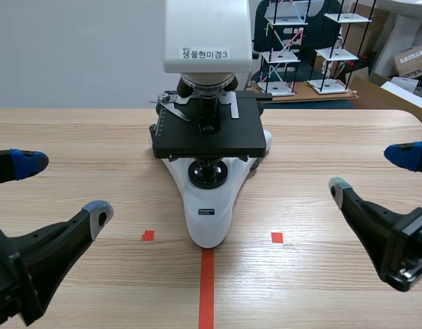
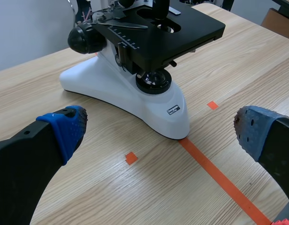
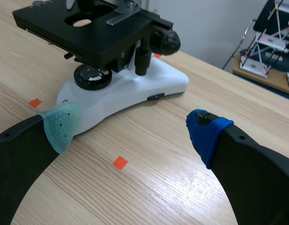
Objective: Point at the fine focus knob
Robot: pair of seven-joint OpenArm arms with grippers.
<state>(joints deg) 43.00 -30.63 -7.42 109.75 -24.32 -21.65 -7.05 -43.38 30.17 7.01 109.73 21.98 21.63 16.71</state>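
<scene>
the microscope (image 1: 207, 205) is set in the middle of the table (image 1: 74, 137), turned so its white foot is pointed toward the robot; the tip of that foot is touched by the far end of the orange tape line (image 1: 207, 288); two small tape squares (image 1: 148, 236) are seen, one on each side of the foot, near it but apart from it; the black stage (image 1: 207, 140) is carried above the foot, with a round lens housing (image 1: 209, 173) tucked right under it; the task's thing is found low on the side of the body, behind the stage: a black knob (image 2: 86, 40) is shown on the robot's left side in the left wrist view, and a matching one is shown on the opposite side in the right wrist view; which part of it is the fine one can't really be told; neither knob is touched or pointed at; the left gripper (image 1: 64, 188) is held low at the near left, fingers spread wide and nothing gripped, well apart from the microscope; the foot and the tape line are seen ahead through the gap between its fingers; the right gripper (image 1: 372, 171) is held at the near right, also spread wide with nothing in it, with a square on the table between its fingers; some wire racks (image 1: 286, 48) are seen past the table's far edge
</scene>
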